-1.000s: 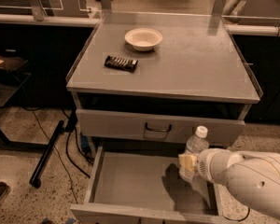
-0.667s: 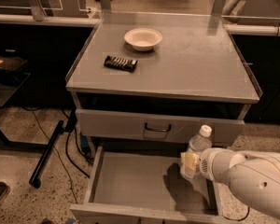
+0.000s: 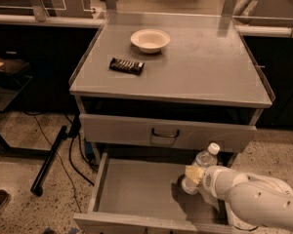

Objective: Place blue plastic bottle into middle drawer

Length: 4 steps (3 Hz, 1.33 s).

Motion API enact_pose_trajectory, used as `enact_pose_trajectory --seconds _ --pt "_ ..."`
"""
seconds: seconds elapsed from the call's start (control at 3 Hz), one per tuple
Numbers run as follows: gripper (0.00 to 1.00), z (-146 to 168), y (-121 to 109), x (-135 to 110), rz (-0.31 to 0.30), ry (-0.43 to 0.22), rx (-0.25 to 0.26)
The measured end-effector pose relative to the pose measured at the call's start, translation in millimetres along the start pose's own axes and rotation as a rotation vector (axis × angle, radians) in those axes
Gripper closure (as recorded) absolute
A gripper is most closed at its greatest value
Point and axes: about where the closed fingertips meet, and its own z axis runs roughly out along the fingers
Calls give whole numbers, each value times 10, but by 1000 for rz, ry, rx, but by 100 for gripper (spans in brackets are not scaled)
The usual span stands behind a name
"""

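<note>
The blue plastic bottle, clear with a white cap, leans to the right over the right side of the open middle drawer. My gripper is shut on the bottle's lower body, at the end of my white arm coming in from the lower right. The bottle's base is at or just above the drawer's bare grey floor; I cannot tell whether it touches.
A closed grey drawer front with a dark loop handle is above the open drawer. On the cabinet top sit a white bowl and a dark wrapped snack bar. Cables and a black stand leg lie on the floor at left.
The bottle and my gripper have shifted down, and the bottle now tilts more to the right.
</note>
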Motion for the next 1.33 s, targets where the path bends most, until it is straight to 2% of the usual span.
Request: enact_pose_trajectory --seconds 0.33,0.67,1.0,1.33 --pt "100 15 36 -52 8 -15 -5" --pt "100 80 -3 57 40 -36 3" --pt "100 305 -56 349 12 -37 42" --pt "100 601 8 519 4 -51 84"
